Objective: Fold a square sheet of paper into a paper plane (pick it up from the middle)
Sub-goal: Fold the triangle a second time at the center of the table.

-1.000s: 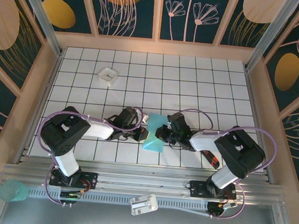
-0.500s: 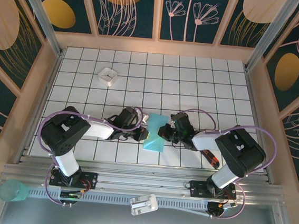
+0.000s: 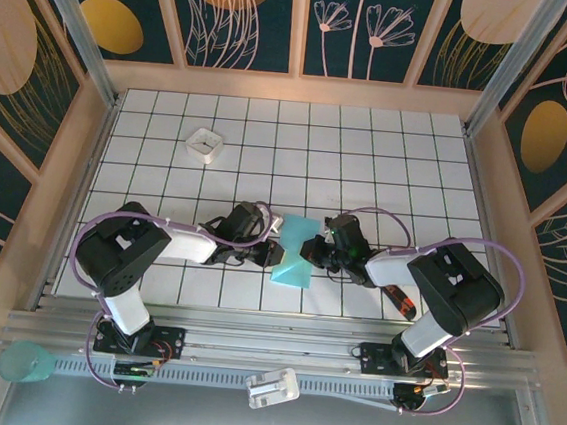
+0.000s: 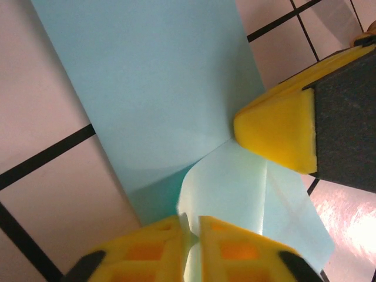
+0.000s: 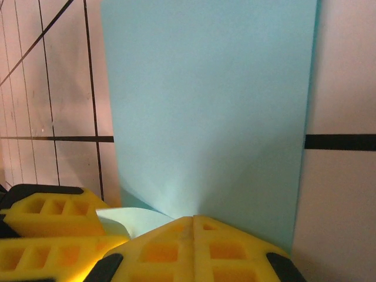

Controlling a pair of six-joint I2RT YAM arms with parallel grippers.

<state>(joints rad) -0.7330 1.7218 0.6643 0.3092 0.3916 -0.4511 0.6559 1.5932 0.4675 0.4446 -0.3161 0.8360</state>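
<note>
Left gripper [image 4: 191, 228]: yellow pads almost together with a thin slit between them. A raised pale flap of the square sheet of paper [image 4: 153, 88] runs into that slit; cannot tell whether it is pinched or only touching.

Right gripper [image 5: 192, 223]: fingers closed flush, meeting at a seam. The tip sits on the sheet where the creases meet; from the left wrist it shows as a yellow wedge against the paper.

Sheet is turquoise and partly folded, one part flat and one lifted. It lies on the gridded table [image 3: 370, 151] at the near middle, between the two grippers.

Both arms are low, reaching in from either side.

Small white tray [image 3: 205, 144] is well apart, toward the far left. Red-and-black tool [image 3: 402, 302] lies beside the right arm, near the front edge.
</note>
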